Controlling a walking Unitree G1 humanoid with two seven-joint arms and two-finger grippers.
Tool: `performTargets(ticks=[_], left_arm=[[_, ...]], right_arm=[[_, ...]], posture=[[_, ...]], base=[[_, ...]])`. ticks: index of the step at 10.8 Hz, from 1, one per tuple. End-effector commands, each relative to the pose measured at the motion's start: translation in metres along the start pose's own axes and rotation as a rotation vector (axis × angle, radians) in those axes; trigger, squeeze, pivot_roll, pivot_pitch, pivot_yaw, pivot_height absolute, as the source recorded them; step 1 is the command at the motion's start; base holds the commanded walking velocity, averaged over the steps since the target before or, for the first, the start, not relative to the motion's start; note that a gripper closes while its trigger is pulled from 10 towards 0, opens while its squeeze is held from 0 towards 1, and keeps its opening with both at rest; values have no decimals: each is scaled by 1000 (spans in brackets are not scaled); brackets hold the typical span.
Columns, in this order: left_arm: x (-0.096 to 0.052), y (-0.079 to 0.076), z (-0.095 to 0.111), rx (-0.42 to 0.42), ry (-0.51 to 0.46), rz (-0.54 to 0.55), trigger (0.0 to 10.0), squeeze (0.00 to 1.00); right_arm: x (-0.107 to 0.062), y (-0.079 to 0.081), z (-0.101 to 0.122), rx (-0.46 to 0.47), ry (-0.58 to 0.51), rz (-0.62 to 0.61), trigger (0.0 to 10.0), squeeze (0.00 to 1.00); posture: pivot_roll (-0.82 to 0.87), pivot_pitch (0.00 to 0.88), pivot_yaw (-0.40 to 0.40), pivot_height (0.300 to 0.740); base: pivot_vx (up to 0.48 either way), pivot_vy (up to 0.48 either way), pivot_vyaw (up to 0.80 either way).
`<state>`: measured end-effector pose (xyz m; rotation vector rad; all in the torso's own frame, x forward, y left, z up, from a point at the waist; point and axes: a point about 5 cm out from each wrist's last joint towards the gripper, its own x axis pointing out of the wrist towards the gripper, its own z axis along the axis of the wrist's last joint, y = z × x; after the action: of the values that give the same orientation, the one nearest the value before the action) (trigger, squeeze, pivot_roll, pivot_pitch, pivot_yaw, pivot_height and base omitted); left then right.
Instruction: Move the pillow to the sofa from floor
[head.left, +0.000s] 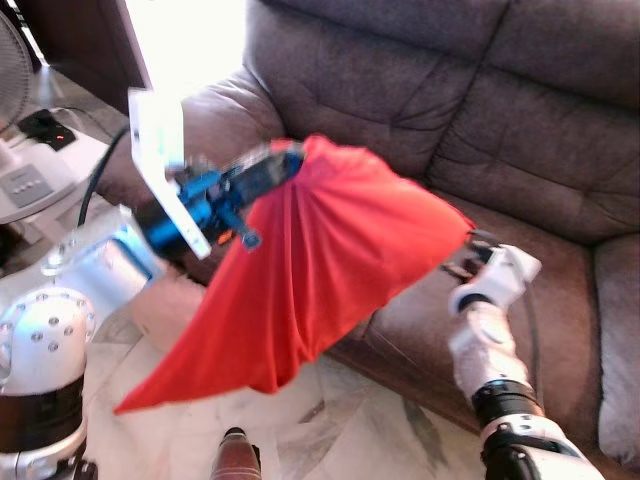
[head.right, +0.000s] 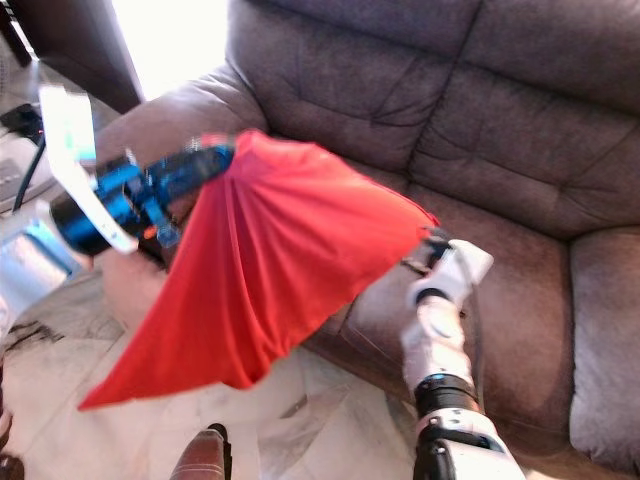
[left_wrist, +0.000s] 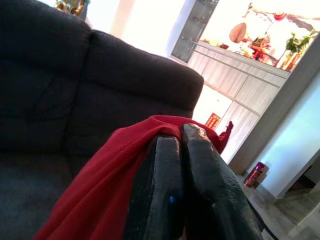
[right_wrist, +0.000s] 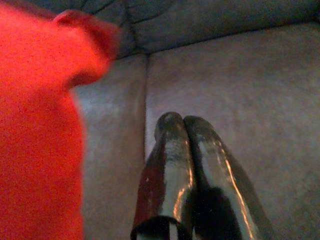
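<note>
While left gripper (head.left: 290, 157) fingers pinch red pillow (head.left: 320, 260) above sofa (head.left: 520, 120); right gripper (right_wrist: 186, 125) fingers pressed together, empty.

brown sofa (head.left: 480, 110) | marble floor (head.left: 330, 430) | white fan (head.left: 20, 150) | grey cabinets (left_wrist: 235, 85) | bright daylight

This is a living room in a home. A big brown sofa (head.left: 480, 150) stands on a pale marble floor (head.left: 200, 420). A white fan (head.left: 20, 170) stands at the side, and wooden cabinets (left_wrist: 240, 85) carry ornaments and a plant (left_wrist: 295, 45).
</note>
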<state>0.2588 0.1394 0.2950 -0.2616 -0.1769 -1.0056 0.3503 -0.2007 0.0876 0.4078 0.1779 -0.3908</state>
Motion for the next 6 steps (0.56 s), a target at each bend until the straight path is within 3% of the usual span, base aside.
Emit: performTargets(ticks=[1,6], left_arm=[[2,-22,17,94,-58,-116,10000,0],[-2,-25,14,105,-22,-139,10000,0]], right_arm=[[1,-4,1,20,-3,-24,10000,0],[2,-11,-2,70,13,-87,10000,0]], posture=[[213,133,-68,730],[223,139,-75,730]], base=[[0,0,0],[0,0,0]])
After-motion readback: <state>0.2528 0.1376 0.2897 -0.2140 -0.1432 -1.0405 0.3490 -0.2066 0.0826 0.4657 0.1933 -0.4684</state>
